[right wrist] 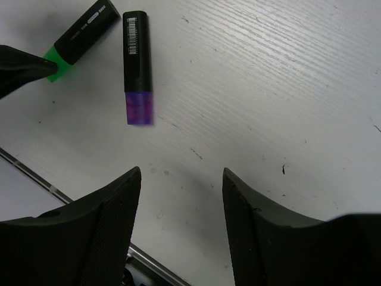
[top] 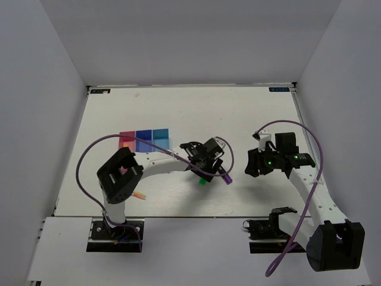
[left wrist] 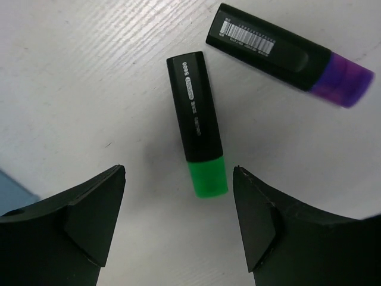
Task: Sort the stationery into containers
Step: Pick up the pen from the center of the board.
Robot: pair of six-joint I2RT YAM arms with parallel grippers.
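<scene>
A black-and-green marker (left wrist: pixel 199 122) lies flat on the white table, its green end just between the tips of my left gripper (left wrist: pixel 178 173), which is open and not touching it. A black-and-purple marker (left wrist: pixel 286 53) lies just beyond, apart from it. In the top view both markers, green (top: pixel 203 180) and purple (top: pixel 227 178), sit at table centre under the left gripper (top: pixel 205 170). My right gripper (right wrist: pixel 181 173) is open over bare table, with the purple marker (right wrist: pixel 137 65) ahead to its left. The containers (top: pixel 143 140), pink-red, dark blue and light blue, stand at the left. A thin pink-orange pen (top: pixel 138 195) lies by the left arm.
The table's front edge (right wrist: pixel 89 220) runs just below the right gripper. White walls enclose the table on three sides. Purple cables (top: pixel 297 128) loop off both arms. One left finger (right wrist: pixel 24 68) reaches into the right wrist view beside the green marker.
</scene>
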